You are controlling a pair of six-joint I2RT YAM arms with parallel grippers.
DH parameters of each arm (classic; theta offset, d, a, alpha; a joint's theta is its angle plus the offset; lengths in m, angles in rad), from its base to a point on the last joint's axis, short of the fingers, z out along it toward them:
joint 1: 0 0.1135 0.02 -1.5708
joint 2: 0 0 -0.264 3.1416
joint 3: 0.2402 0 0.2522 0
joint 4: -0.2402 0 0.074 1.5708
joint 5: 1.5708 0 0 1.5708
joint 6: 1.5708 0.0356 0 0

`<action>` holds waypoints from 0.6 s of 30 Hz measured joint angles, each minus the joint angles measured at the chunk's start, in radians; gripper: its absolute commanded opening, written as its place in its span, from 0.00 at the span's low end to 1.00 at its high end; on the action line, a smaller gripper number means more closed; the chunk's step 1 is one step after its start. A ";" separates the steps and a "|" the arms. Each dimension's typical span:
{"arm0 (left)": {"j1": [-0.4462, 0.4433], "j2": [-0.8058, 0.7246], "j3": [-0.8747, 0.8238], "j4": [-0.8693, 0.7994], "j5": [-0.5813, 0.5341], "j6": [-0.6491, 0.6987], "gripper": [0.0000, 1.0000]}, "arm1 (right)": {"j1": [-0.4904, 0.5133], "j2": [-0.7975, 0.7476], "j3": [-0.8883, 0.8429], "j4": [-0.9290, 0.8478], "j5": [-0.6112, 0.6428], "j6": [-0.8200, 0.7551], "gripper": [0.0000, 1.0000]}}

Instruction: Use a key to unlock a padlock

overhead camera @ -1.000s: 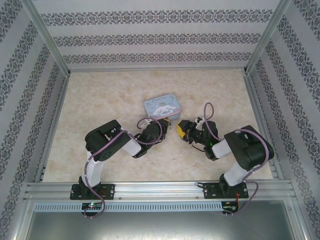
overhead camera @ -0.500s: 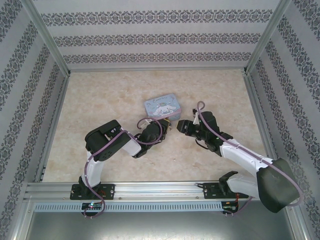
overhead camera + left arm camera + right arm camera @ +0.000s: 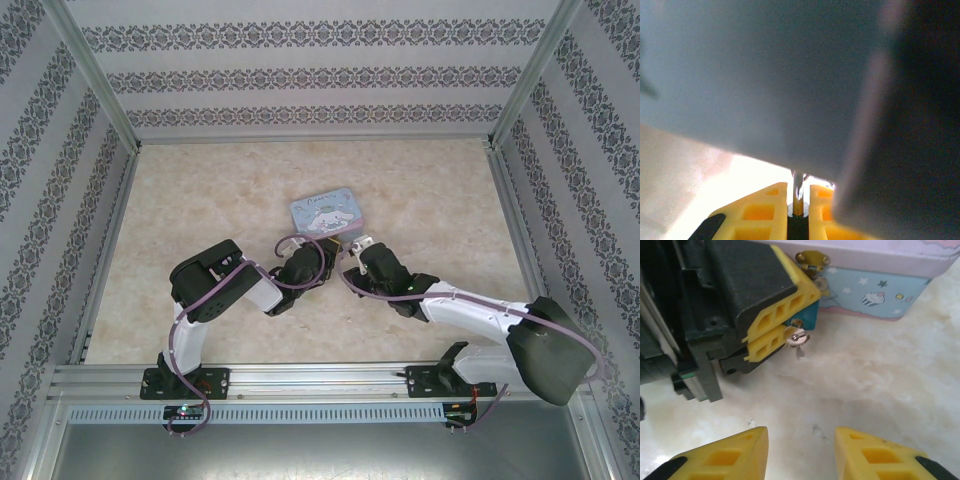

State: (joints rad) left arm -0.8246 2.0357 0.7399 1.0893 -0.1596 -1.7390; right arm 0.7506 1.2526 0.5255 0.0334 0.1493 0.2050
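While the left gripper (image 3: pixel 792 317) is clamped on the padlock (image 3: pixel 809 319), which hangs against the near wall of the tin box (image 3: pixel 880 287) around the middle of the table (image 3: pixel 880 390), the key (image 3: pixel 797 337) appears seated in its face, so turning it is the step in hand; the right gripper (image 3: pixel 801 440) hovers apart from it, jaws part open and empty, and next must advance, pinch the small bow squarely and twist without dragging the lock

Lab-style robot test cell: aluminium frame rails (image 3: pixel 320 372), damask-patterned wall panels (image 3: pixel 320 80), marble-look tabletop (image 3: pixel 200 190).
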 measured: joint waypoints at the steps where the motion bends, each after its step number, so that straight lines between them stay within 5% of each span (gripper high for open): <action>1: 0.000 0.000 0.002 -0.002 0.002 0.001 0.00 | 0.000 0.008 0.000 0.010 0.004 -0.005 0.39; 18: 0.000 0.000 0.007 -0.009 0.020 0.004 0.00 | -0.013 0.142 0.048 0.100 0.007 -0.030 0.38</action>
State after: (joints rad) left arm -0.8246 2.0357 0.7467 1.0805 -0.1394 -1.7351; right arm 0.7372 1.3941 0.5735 0.1329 0.1562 0.1753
